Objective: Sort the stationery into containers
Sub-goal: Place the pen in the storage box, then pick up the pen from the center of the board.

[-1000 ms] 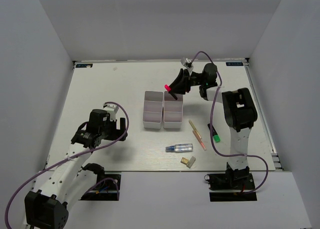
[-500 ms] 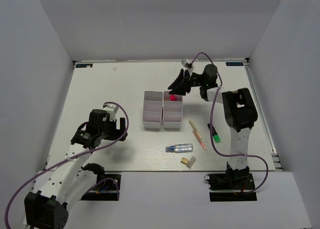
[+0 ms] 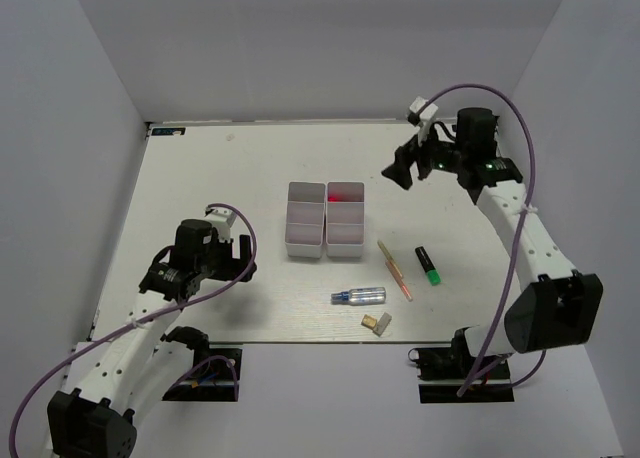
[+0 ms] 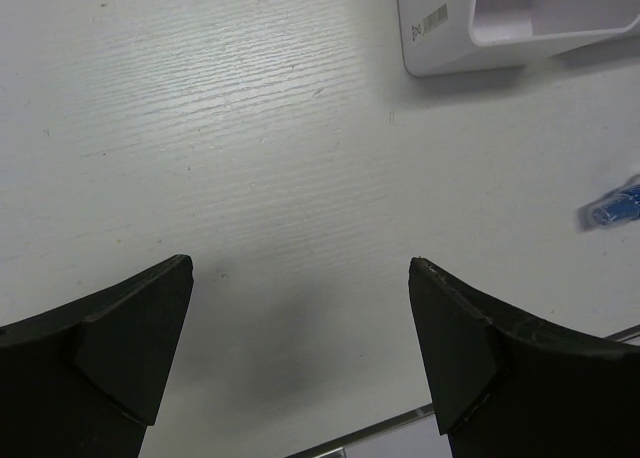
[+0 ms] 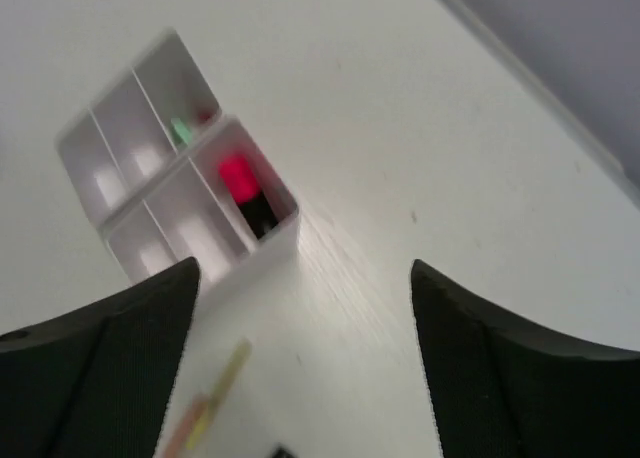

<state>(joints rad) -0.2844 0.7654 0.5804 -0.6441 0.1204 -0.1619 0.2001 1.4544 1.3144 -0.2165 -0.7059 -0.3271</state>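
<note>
Two white three-compartment trays stand side by side mid-table, the left tray [image 3: 306, 221] and the right tray [image 3: 347, 240]. The red-capped marker [image 3: 337, 193] lies in the right tray's far compartment and also shows in the right wrist view [image 5: 240, 179]. A green piece [image 5: 181, 131] lies in the left tray. My right gripper [image 3: 400, 168] is open and empty, up and to the right of the trays. On the table lie the orange pen [image 3: 394, 269], green-capped marker [image 3: 428, 263], bluish tube [image 3: 360, 296] and tan block [image 3: 377, 323]. My left gripper [image 3: 244, 258] is open and empty, left of the trays.
The left wrist view shows bare table between the open jaws, a corner of a tray [image 4: 450, 38] at top right and the blue tip of the tube [image 4: 615, 206] at the right edge. White walls enclose the table on three sides.
My right gripper let go of the red-capped marker into the right tray's far compartment, then drew back to the right. The left arm has not moved.
</note>
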